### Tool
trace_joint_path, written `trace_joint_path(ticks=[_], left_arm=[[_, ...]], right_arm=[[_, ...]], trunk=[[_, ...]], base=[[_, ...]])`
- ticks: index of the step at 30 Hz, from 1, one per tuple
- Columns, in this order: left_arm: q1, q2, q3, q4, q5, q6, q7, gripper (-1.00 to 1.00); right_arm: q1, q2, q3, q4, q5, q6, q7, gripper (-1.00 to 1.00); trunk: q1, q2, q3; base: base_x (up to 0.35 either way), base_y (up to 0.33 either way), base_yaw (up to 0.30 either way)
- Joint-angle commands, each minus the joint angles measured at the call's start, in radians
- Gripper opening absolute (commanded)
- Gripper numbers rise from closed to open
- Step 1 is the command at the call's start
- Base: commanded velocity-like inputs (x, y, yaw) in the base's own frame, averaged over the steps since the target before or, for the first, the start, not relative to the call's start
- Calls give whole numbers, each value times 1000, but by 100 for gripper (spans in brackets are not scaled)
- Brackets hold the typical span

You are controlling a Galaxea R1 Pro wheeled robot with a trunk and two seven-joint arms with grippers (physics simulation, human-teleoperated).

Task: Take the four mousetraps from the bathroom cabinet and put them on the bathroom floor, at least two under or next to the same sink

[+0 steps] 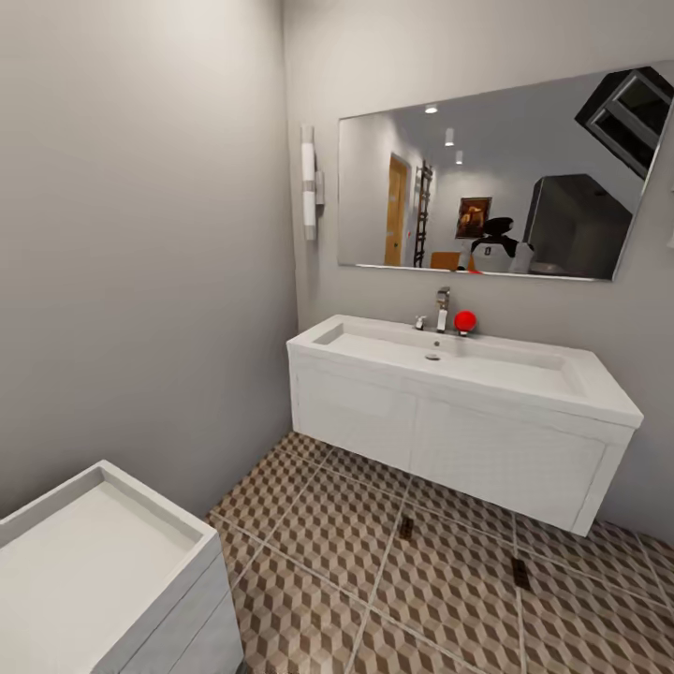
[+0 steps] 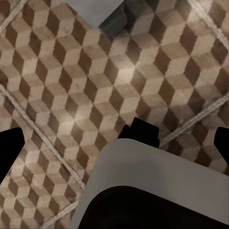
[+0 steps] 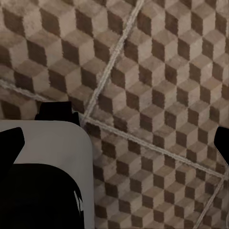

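No text, label, brand or number can be read — not on any surface.

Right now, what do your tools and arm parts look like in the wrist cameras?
Left tool: black fingertips at the frame edges, over a pale grey rounded shell with black beneath. Right tool: the same black tips, grey shell and black body with a small white marking.

We see a big mirror [image 1: 496, 178] on the wall. A tall white light [image 1: 309, 183] hangs just left of the mirror. A red ball [image 1: 464, 321] sits below it.
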Motion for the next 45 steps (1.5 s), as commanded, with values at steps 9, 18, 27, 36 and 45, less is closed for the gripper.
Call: trace_joint_path(ticks=[9,18,27,36,45], left_arm=[[-1,-2,-4,1,7,-4,2,100],[-1,-3,-4,1,7,-4,2,100],[-1,-4,-4,2,6,-4,1,100],[1,-4,-4,1,6,-5,1,100],[3,-4,-4,1,6,-6,1,100]], right_arm=[[-1,0,6,3,-2,-6,-3,100],[-1,0,6,3,-2,-6,-3,100],[-1,0,6,3,-2,-6,-3,100],[-1,0,6,3,-2,-6,-3,100],[-1,0,6,3,-2,-6,-3,100]], trunk=[[0,-1,-1],[0,-1,-1],[0,-1,-1],[0,-1,-1],[-4,6,2]], base=[[0,0,271],[0,0,271],[0,0,271],[0,0,271],[0,0,271]])
